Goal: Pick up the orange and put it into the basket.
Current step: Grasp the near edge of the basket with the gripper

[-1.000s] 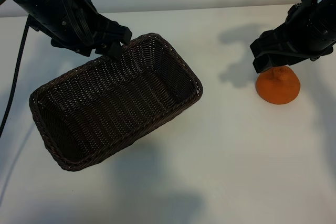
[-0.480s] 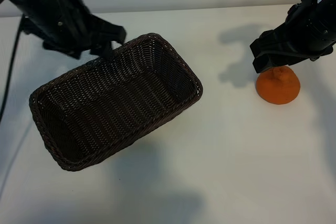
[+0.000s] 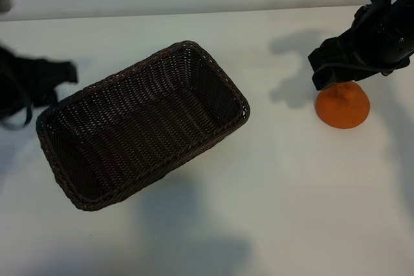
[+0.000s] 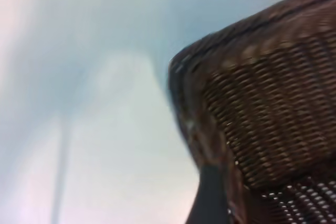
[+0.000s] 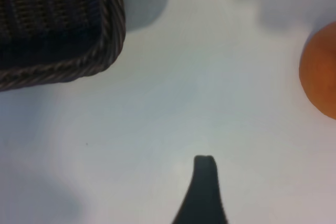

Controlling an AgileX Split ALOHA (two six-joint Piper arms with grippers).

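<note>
White table [image 3: 278, 211], wicker basket [image 3: 139, 124], orange [image 3: 343, 108]

The orange [image 3: 343, 106] is small, round and slightly lumpy, stem end up; it sits on the white table just under and beside the right claw [image 3: 336, 74], partly hidden by it. The basket [image 3: 139, 124] is dark brown wicker, rectangular, upright and empty; it lies askew, well apart from that claw, its near corner beside the left claw [image 3: 39, 85].

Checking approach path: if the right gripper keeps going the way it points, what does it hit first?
Probably the orange: the right gripper hangs open just above its far edge. Depth is unclear; it might reach bare table beside it instead.
</note>
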